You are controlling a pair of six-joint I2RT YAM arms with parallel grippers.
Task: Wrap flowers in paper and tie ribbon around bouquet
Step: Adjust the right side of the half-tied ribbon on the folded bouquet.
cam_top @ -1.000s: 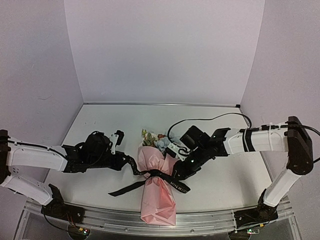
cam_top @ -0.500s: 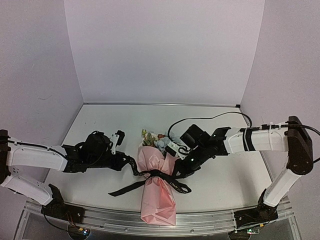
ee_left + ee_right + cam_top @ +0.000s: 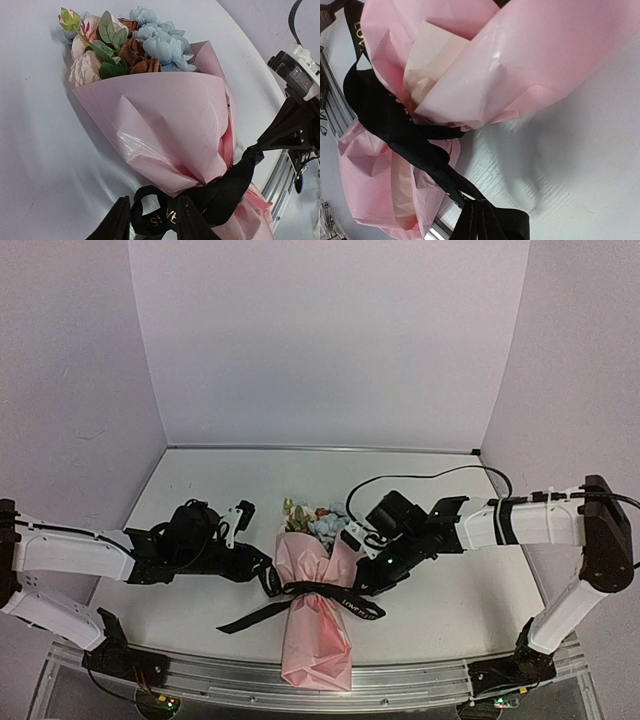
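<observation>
The bouquet lies on the table with its flowers (image 3: 312,518) toward the back and its pink paper (image 3: 318,635) cone pointing at the front edge. The black ribbon (image 3: 320,590) circles the cone's waist, and one tail trails to the front left. My left gripper (image 3: 262,575) is at the bouquet's left side. In the left wrist view its fingers (image 3: 192,222) stand apart, with a loose loop of ribbon (image 3: 150,215) between them, below the paper (image 3: 165,120) and flowers (image 3: 135,47). My right gripper (image 3: 365,580) is at the right side, shut (image 3: 477,220) on a taut ribbon (image 3: 395,125) strand beside the paper (image 3: 520,65).
A thin black cable (image 3: 430,477) arcs over the right arm. The metal rail (image 3: 200,675) runs along the table's front edge just below the cone's tip. Grey walls close in the back and both sides. The right arm's wrist (image 3: 297,75) shows in the left wrist view.
My left gripper's jaws have come apart around the ribbon loop. My right gripper has closed on the ribbon and drawn back slightly to the right, pulling its strand taut.
</observation>
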